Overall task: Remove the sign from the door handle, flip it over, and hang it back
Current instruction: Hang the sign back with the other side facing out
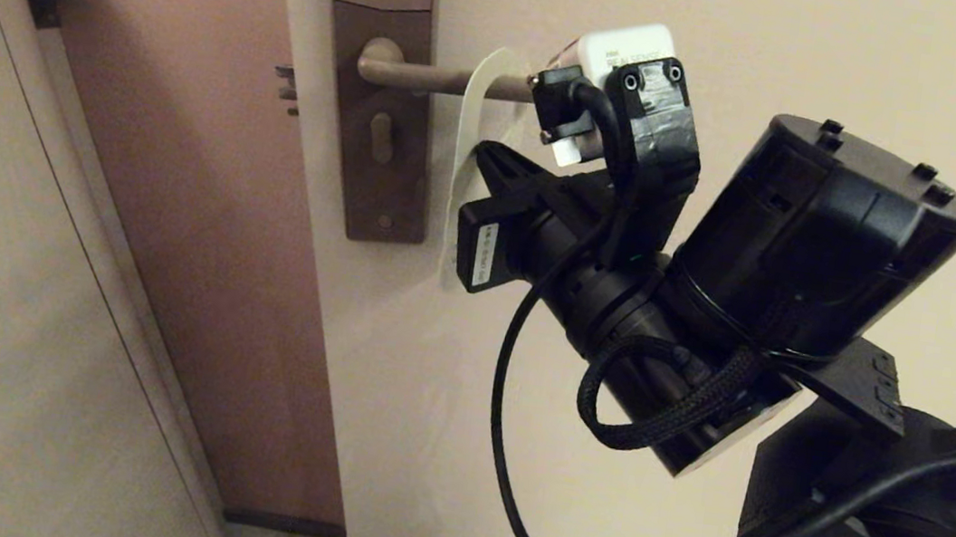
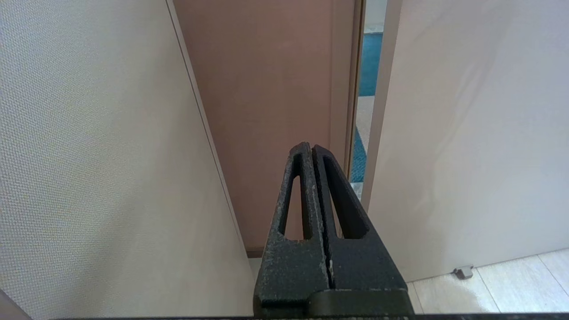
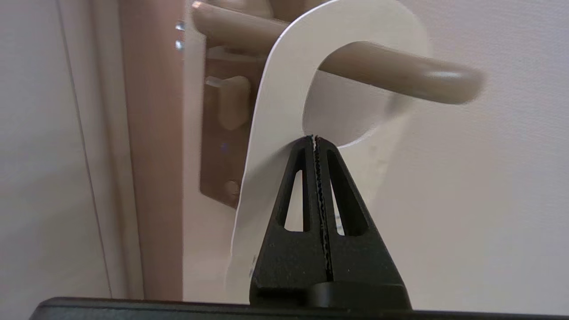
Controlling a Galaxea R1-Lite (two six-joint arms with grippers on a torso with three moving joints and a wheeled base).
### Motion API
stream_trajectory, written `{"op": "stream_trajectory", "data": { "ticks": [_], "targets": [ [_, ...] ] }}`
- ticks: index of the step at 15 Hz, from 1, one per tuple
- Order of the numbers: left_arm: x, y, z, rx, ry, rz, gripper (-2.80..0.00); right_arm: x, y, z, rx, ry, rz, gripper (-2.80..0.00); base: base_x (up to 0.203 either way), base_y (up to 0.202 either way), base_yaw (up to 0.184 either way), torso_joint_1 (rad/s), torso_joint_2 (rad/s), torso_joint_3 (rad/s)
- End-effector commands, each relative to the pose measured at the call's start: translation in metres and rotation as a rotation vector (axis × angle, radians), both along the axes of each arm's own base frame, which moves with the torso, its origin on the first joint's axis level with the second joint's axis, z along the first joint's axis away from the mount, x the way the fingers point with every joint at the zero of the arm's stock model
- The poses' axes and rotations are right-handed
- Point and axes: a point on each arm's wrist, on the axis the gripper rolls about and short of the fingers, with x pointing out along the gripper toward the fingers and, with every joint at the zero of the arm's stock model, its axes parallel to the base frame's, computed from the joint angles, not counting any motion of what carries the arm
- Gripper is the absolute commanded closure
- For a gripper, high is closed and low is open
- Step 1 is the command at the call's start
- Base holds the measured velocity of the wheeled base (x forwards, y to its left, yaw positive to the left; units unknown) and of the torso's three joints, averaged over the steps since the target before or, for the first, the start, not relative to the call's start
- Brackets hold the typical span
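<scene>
Door (image 1: 516, 401): a pale cream panel fills most of the head view, with a reddish-brown door edge (image 1: 200, 225) and a light wall panel (image 1: 1, 292) to its left.

Right arm (image 1: 808, 254): a black arm raised in front of the door, reaching toward the lock hardware, with a white wrist camera (image 1: 622, 58) mounted above its gripper.

Lock plate (image 1: 383, 111): a tall brown plate with a thumb-turn knob, fixed near the door's edge.

Door handle (image 1: 428, 77): a beige-bronze horizontal lever projecting from the lock plate; in the right wrist view its rounded end (image 3: 462, 86) extends past the sign.

Sign (image 3: 289, 89): a white card with its oval hole (image 3: 351, 111) threaded over the lever, so that it hangs around the handle partway along the bar. The face turned toward the wrist camera is white; no lettering can be read on it. In the head view it is seen nearly edge-on (image 1: 470, 122).

Right gripper (image 3: 314, 140): fingers pressed together, pinching the card just below the lower rim of the hole.

Left gripper (image 2: 311, 149): held low before the door gap and away from the handle, fingers closed on nothing.
</scene>
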Motion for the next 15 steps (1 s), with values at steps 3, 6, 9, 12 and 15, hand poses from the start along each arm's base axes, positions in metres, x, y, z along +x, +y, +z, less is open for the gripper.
{"op": "stream_trajectory", "data": {
  "ticks": [3,6,9,12,15],
  "targets": [
    [0.0,0.0,0.0,0.0,0.002,0.001,0.0,0.002,0.012,-0.003,0.014,-0.013,0.012,0.0,0.0,0.0,0.0,0.0,0.0,0.0],
    [0.0,0.0,0.0,0.0,0.002,-0.001,0.0,0.005,0.016,-0.007,0.006,-0.023,0.007,0.0,0.0,0.0,0.0,0.0,0.0,0.0],
    [0.0,0.0,0.0,0.0,0.002,0.0,0.0,0.006,0.024,-0.011,-0.005,-0.022,0.014,0.0,0.0,0.0,0.0,0.0,0.0,0.0],
    [0.0,0.0,0.0,0.0,0.002,0.0,0.0,0.005,0.035,-0.016,-0.005,-0.033,0.031,0.0,0.0,0.0,0.0,0.0,0.0,0.0],
    [0.0,0.0,0.0,0.0,0.002,0.001,0.0,0.01,0.045,-0.02,-0.003,-0.035,0.033,0.0,0.0,0.0,0.0,0.0,0.0,0.0]
  ]
}}
